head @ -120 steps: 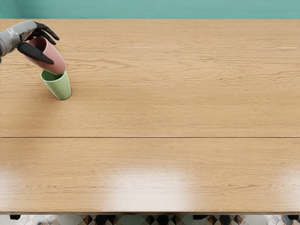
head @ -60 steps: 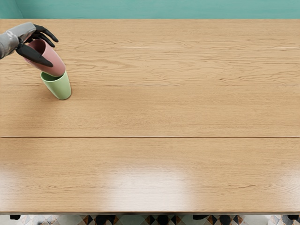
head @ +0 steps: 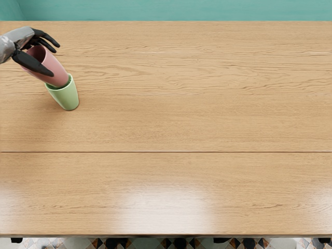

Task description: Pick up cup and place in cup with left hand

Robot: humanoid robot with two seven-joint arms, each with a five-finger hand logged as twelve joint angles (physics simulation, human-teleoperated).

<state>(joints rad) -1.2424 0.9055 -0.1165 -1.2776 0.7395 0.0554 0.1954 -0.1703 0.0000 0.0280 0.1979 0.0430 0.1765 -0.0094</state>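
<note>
In the head view, the green cup [head: 65, 97] stands on the wooden counter [head: 181, 119] toward its far left, directly under the pink cup [head: 56, 70]. The pink cup is tilted, its base at the green cup's mouth and seemingly just inside it. A teal surface [head: 171, 9] runs behind the counter, a dark seam [head: 166, 152] crosses the wood, and patterned floor [head: 80, 243] shows below the near edge. The green rim stands around the pink base, closest on the right.

The left hand [head: 22, 37] grips the pink cup near its upper end: the thumb [head: 35, 63] lies across the near side, while the other fingers [head: 47, 38] reach past the far side. The thumb covers part of the cup wall, and the hand hides part of the rim. Where the fingers meet the far wall is hidden, and the forearm is cut off by the left edge. How deep the pink base sits cannot be made out.
</note>
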